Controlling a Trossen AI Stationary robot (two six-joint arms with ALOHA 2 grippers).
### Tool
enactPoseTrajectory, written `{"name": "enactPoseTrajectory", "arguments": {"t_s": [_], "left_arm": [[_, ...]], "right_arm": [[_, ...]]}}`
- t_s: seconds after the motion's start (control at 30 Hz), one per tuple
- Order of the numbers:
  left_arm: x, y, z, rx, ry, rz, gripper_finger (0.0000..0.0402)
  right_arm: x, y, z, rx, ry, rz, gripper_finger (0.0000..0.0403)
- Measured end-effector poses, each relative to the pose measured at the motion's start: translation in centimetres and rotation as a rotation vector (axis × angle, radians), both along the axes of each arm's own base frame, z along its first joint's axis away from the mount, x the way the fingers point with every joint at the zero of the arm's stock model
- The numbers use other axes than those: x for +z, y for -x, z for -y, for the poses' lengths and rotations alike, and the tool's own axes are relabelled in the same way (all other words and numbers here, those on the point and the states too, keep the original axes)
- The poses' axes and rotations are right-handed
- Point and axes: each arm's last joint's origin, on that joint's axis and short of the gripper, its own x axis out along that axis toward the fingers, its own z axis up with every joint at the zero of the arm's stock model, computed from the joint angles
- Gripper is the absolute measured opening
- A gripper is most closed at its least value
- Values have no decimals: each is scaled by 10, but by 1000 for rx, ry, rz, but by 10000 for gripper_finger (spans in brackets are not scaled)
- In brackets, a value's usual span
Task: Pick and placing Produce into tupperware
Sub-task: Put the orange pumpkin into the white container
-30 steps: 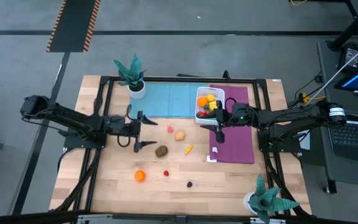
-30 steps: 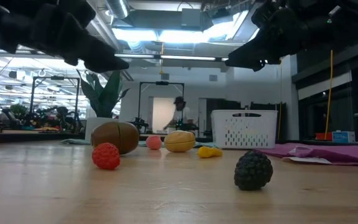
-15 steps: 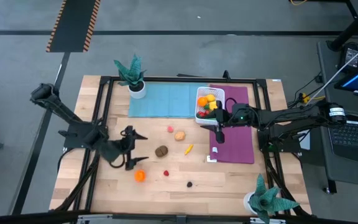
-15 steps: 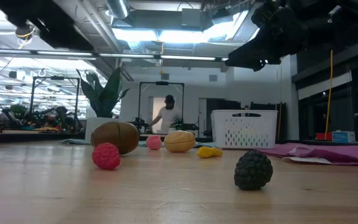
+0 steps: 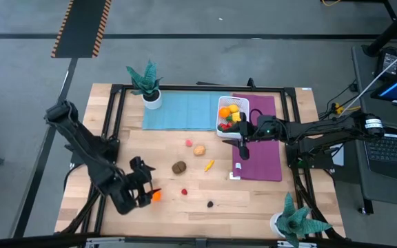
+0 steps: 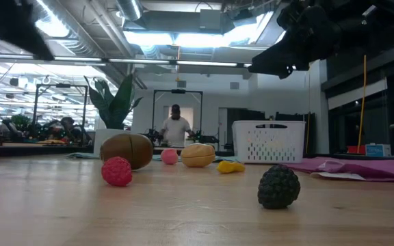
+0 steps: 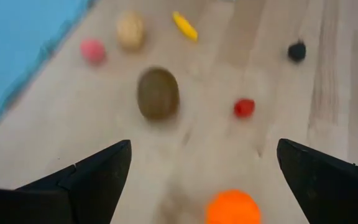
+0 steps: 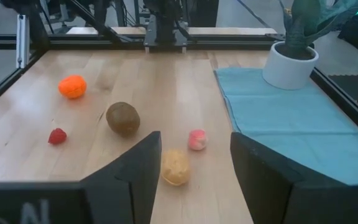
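My left gripper is open near the table's near left, just left of an orange piece. In the left wrist view the orange piece lies between the spread fingers, untouched. A brown piece, a red one, a dark one, a tan one, a pink one and a small yellow one lie loose on the wood. The white container stands at the far middle with several pieces inside. My right gripper hangs open and empty beside it.
A blue mat and a purple mat lie by the container. Teal potted plants stand at the far left and near right. A black frame borders the table. A person stands in the room behind.
My left gripper has swung from the table's middle left toward the near edge and come across beside the orange piece, staying open. My right gripper has kept still. The produce has not moved.
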Motion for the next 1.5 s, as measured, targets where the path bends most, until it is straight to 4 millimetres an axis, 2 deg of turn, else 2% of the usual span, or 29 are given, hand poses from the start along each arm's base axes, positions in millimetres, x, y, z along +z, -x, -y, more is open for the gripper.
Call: {"name": "enactPoseTrajectory", "arguments": {"t_s": [0.33, 0.57, 0.77, 1.5], "left_arm": [[-5, -28, 41, 140, 75, -244, 393], [-11, -47, 66, 156, 102, -289, 393], [-21, -49, 70, 154, 103, -341, 393], [-21, -54, 73, 144, 153, -308, 393]], "right_arm": [[-2, 1, 0, 1, -1, -22, 195], [-2, 1, 0, 1, -1, -27, 195], [-2, 1, 0, 1, -2, -28, 195], [-2, 1, 0, -14, -45, -26, 195]]}}
